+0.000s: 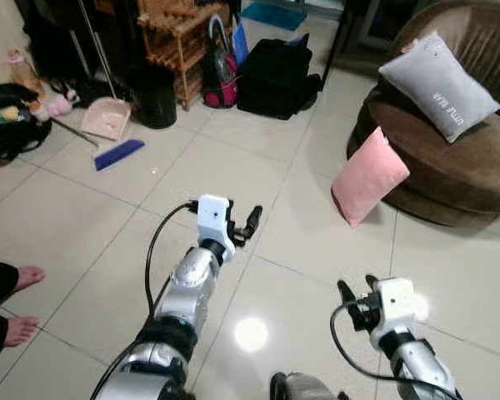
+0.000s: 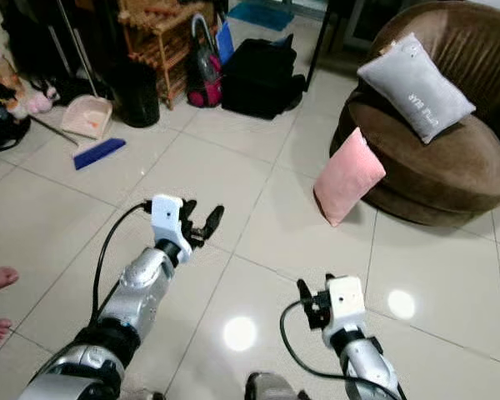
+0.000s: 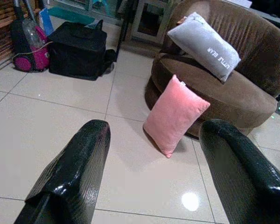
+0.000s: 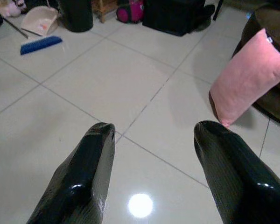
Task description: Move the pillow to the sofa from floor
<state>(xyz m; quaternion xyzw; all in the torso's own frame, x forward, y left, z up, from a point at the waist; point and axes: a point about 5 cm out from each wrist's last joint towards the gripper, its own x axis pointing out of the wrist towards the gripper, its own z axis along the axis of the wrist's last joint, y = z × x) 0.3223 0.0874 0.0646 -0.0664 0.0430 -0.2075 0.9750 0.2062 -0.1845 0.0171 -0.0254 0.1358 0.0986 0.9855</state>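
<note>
The step in hand looks like the approach: both arms are raised over bare tile and nothing is held. The left gripper [image 1: 243,227] at 12 o'clock and the right gripper [image 1: 357,297] at 4 o'clock both have their 2 fingers spread apart. Further out at 1 o'clock, the pink pillow [image 1: 368,175] stands on the floor [image 1: 233,167], leaning against the sofa [image 1: 450,158]. The next move probably calls for walking closer. The tile between is open; a person's feet [image 1: 21,304] are at 8 o'clock.
</note>
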